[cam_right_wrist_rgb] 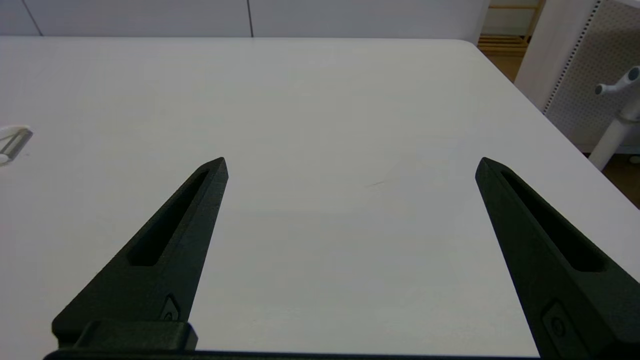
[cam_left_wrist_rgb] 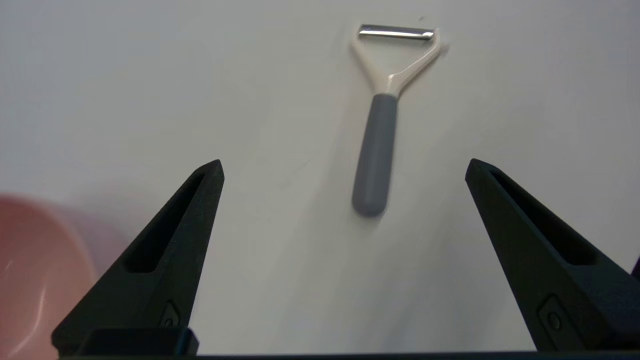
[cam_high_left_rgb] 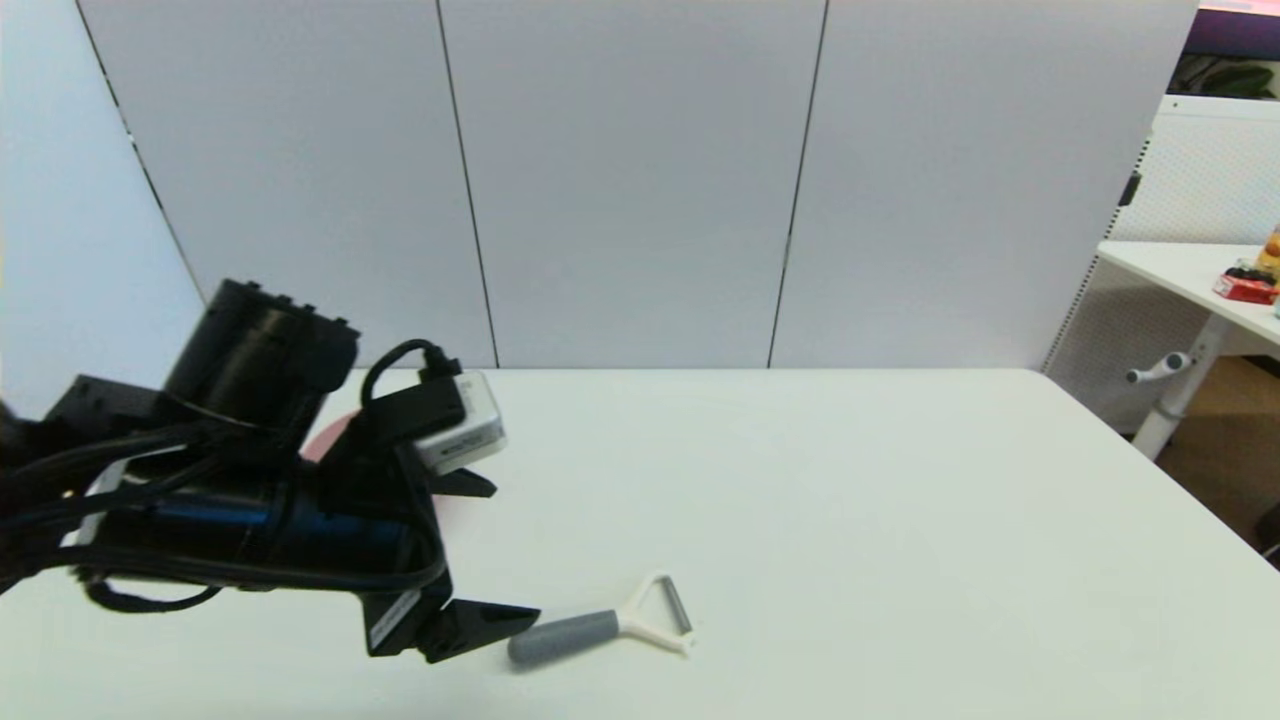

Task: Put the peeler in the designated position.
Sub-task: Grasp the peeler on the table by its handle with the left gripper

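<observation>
The left end effector (cam_high_left_rgb: pixel 487 550), spread wide and empty, hangs at lower left of the head frame beside the peeler (cam_high_left_rgb: pixel 600 632) on the tabletop (cam_high_left_rgb: pixel 850 500). Closing off-centre could roll the rounded handle away. The right end effector (cam_right_wrist_rgb: pixel 350 165), also wide, sits parked.

Right gripper (cam_right_wrist_rgb: pixel 350 167): two long black fingers (cam_right_wrist_rgb: pixel 165 250) spread wide apart, nothing between them, held above the desk.
Desk (cam_right_wrist_rgb: pixel 340 115): plain white top, filling most of the view; a faint short mark lies on it between the fingers.
Peeler (cam_right_wrist_rgb: pixel 11 142): only its white forked head and slim metal blade show, cut off at the picture's edge, lying on the desk well apart from the fingers.
Wall panels (cam_right_wrist_rgb: pixel 150 15): pale grey, along the desk's far edge.
Perforated white panel (cam_right_wrist_rgb: pixel 575 70): beyond the desk's corner.
White post with handle (cam_right_wrist_rgb: pixel 617 120): beside that panel.
Floor (cam_right_wrist_rgb: pixel 622 182): brown.
</observation>
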